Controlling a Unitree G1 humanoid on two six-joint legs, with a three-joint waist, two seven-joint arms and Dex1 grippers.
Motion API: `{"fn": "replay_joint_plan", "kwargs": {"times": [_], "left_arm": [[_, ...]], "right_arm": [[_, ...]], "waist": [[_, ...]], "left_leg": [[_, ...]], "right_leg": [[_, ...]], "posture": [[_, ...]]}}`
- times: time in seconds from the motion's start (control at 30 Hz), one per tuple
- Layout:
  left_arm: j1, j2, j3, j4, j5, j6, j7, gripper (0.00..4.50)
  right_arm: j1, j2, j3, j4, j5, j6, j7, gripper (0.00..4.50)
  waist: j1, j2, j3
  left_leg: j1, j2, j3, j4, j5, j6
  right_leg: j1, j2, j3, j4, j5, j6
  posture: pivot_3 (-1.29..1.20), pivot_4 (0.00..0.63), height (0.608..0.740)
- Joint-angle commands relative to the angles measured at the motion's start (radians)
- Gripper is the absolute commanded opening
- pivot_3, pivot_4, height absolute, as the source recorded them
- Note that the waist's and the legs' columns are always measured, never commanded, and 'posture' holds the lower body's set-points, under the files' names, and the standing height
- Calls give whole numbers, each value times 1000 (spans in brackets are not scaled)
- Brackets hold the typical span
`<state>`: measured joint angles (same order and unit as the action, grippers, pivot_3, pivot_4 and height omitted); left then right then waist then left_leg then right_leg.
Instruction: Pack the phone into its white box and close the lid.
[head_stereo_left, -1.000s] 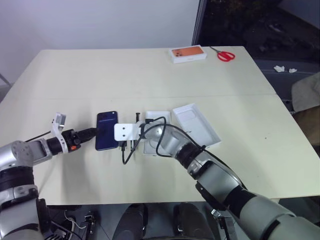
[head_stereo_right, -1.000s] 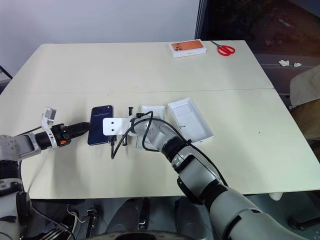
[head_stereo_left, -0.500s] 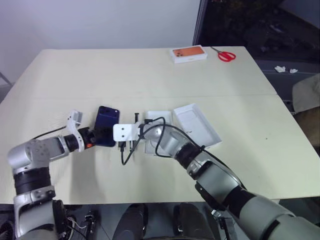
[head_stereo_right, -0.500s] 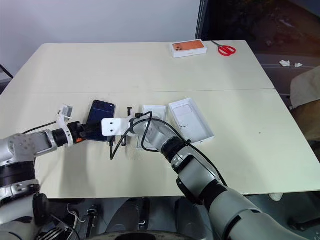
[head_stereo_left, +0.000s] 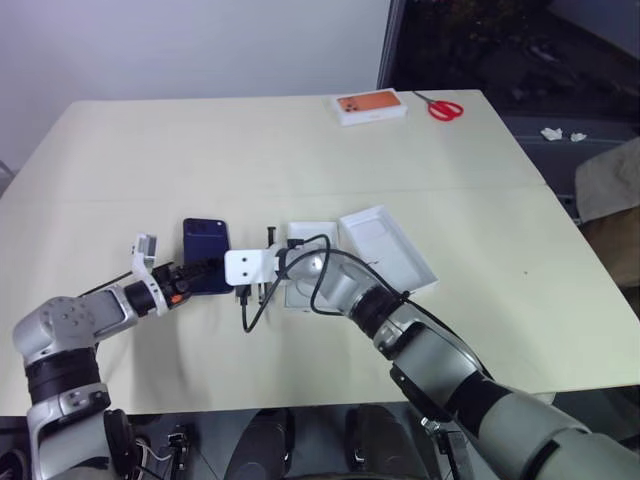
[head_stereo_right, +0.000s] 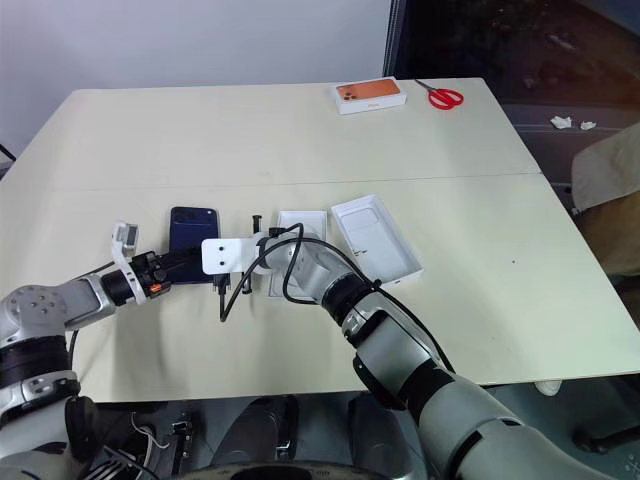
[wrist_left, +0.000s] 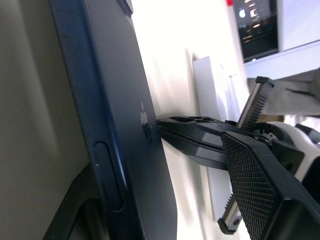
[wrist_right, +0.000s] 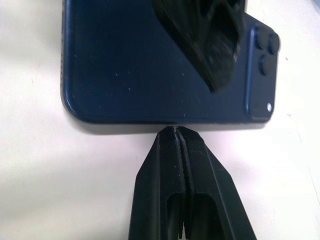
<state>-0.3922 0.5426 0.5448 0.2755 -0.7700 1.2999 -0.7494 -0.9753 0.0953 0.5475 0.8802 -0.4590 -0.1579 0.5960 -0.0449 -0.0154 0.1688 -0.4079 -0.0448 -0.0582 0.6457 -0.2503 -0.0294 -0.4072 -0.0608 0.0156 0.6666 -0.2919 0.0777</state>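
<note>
The phone (wrist_right: 150, 65) has a smooth, satin dark-blue back speckled with dust. The left gripper's fingers (wrist_left: 260, 185) are matt black plastic with cross-hatched pads. The counter (head_stereo_left: 250, 150) is matt cream laminate; the white box (head_stereo_left: 305, 262) looks like smooth cardboard.

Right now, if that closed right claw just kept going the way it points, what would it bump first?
Most likely the phone: the right gripper, shut, points at its long edge, tips about touching it already.

Even, soft overhead light falls on the cream bench (head_stereo_left: 300, 150), casting faint shadows; the window behind is dark; the left wrist view blows out to white glare, and the near phone (wrist_left: 100, 125) edge blurs.
</note>
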Motion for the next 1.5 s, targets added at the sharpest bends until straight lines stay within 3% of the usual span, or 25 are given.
{"fn": "replay_joint_plan", "kwargs": {"times": [0.03, 0.57, 0.67, 0.77, 1.17, 1.27, 1.5], "left_arm": [[25, 24, 22, -7, -33, -18, -20, 2958], [67, 2, 87, 47, -138, -40, 11, 2958], [56, -19, 87, 65, -148, -45, 24, 2179], [48, -26, 95, 74, -173, -19, 32, 789], [60, -22, 81, 88, -179, -17, 41, 789], [60, -27, 83, 90, -189, 0, 50, 48], [67, -34, 88, 73, -222, 19, 70, 48]], "right_arm": [[-7, 7, 2, -32, 4, -19, -1, 56], [-3, -1, 7, -39, 3, -22, 5, 56], [-8, -1, 6, -33, 3, -25, 3, 0], [-8, -6, 5, -32, 3, -26, 3, 0], [-5, -11, 5, -36, 3, -24, 0, 0], [-6, -14, 4, -34, 2, -24, -1, 0], [-14, -20, -1, -32, 2, -25, -8, 0]], "waist": [[-1, 0, 0], [-1, 0, 0], [-1, 0, 0], [3, 0, 0], [0, 0, 0], [1, 0, 0], [1, 0, 0]], "left_leg": [[0, 0, 0, 0, 0, 0], [0, 1, 0, -1, 0, 0], [0, 1, 0, -1, 0, 0], [0, 1, 0, 0, 0, 0], [0, 1, 0, -1, 0, 0], [0, 1, 0, -1, 0, 0], [0, 1, 0, -1, 0, 0]], "right_leg": [[0, 0, 0, 0, 0, 0], [0, 0, 0, 0, 0, 0], [0, 0, 0, 0, 0, 0], [-1, 0, 0, 0, 0, 0], [0, 0, 0, 0, 0, 0], [0, 0, 0, 0, 0, 0], [0, 0, 0, 0, 0, 0]], "posture": [[0, 150, 740], [0, 150, 740], [0, 150, 740], [0, 150, 740], [0, 150, 740], [0, 150, 740], [0, 150, 740]]}}
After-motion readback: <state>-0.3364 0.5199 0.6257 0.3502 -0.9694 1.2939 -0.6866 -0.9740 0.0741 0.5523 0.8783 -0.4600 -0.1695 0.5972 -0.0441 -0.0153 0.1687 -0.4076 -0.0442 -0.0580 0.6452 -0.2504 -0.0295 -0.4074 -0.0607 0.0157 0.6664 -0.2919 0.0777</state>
